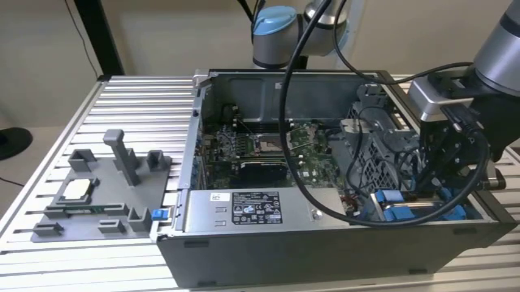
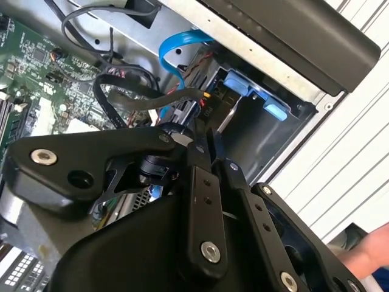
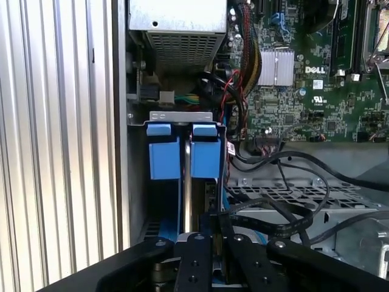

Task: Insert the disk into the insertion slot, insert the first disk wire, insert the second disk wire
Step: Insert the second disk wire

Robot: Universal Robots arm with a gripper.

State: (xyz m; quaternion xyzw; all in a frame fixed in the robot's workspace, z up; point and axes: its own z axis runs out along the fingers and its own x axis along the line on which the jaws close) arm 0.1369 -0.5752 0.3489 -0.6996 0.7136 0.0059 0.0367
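Note:
The insertion slot (image 3: pixel 181 115) is a grey metal bay at the case's front corner, on the exterior view's right (image 1: pixel 479 210). The disk sits inside it on edge: its blue carrier (image 3: pixel 164 159) and a thin silver edge (image 3: pixel 187 182) show, and the blue parts also show as the carrier (image 1: pixel 391 198) and the carrier (image 2: pixel 240 82). My gripper (image 3: pixel 217 216) hangs just above the bay (image 1: pixel 424 190). Its fingers (image 2: pixel 200 182) are close together near the end of a black disk wire (image 3: pixel 285 228), which loops off over the drive cage. A second black wire (image 2: pixel 140 100) lies beside it.
A silver labelled power-supply box (image 1: pixel 243 210) fills the case's front. The green motherboard (image 1: pixel 260 152) lies behind it. A light blue cable (image 2: pixel 176 52) curls near the bay. A grey fixture (image 1: pixel 106 188) stands on the ribbed table at the exterior view's left. A person's hand (image 2: pixel 364 255) is outside the case.

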